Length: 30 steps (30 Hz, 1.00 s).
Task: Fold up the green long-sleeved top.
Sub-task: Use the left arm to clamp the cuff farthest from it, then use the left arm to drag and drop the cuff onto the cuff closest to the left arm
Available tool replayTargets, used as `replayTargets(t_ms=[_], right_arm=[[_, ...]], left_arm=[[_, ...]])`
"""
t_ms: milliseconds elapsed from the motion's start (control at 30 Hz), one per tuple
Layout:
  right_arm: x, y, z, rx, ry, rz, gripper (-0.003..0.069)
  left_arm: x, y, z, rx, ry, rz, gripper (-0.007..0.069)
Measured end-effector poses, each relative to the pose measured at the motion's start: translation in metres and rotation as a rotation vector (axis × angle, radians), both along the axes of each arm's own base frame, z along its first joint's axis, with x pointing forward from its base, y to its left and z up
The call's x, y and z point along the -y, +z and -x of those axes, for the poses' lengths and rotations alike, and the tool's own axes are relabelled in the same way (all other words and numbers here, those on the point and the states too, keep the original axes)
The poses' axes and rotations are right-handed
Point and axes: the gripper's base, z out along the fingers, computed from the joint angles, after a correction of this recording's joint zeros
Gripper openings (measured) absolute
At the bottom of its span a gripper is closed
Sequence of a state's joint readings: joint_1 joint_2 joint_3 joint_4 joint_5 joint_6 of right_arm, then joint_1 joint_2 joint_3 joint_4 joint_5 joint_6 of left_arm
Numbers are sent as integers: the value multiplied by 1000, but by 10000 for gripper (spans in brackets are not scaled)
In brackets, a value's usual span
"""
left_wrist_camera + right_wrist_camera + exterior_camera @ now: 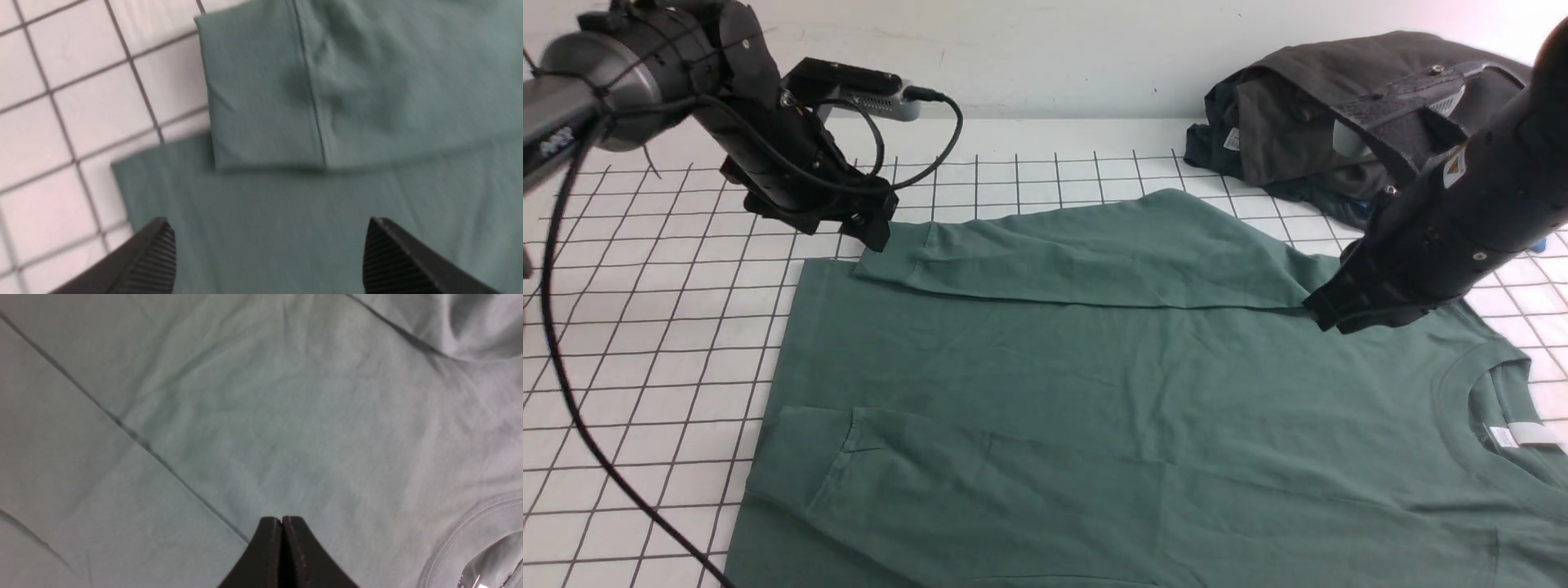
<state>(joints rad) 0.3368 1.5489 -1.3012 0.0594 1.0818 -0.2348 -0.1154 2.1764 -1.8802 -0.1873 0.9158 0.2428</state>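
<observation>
Fingers (153, 261) of the left gripper (269, 253) stand wide apart w/ nothing between them, poised over the far-left corner of the green long-sleeved top (1094, 392), right by a sleeve cuff (894, 253). On the right gripper (282, 539) the fingers are pressed tight together, tips over the cloth near the far-right shoulder. Can't tell if they touch the fabric, and no fold looks caught between them.

Top lies spread flat on the gridded counter (645, 327), hem to the left, ribbed neck (1462, 384) to the right w/ a white label (1523, 434) showing inside. Its far sleeve (1094, 253) is laid across the body, running right to left along the far edge, cuff ending approx. at the hem. Its near sleeve (866, 457) likewise lies across the near part of the body, cuff toward the left.

Dark grey garment (1339, 114) sits bunched at the far right of the counter, touching or just beside the top's far-right edge, can't tell which.
</observation>
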Motion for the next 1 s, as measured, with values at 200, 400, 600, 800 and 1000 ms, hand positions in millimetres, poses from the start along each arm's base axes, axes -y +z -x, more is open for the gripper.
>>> replayTargets(t_ms=[200, 400, 600, 800, 1000], right_arm=[[0, 0, 0, -1, 2, 1, -14], [0, 0, 0, -1, 2, 1, -14], [0, 0, 0, -1, 2, 1, -14], [0, 0, 1, -6, 3, 3, -14], [0, 0, 1, -8, 17, 11, -14]], left_arm=[[4, -41, -36, -10, 50, 23, 533], [9, -67, -55, -10, 79, 66, 513], [11, -67, -56, -11, 87, 106, 279], [12, -53, -53, 1, 44, 98, 29], [12, -6, -35, -30, -31, 78, 24]])
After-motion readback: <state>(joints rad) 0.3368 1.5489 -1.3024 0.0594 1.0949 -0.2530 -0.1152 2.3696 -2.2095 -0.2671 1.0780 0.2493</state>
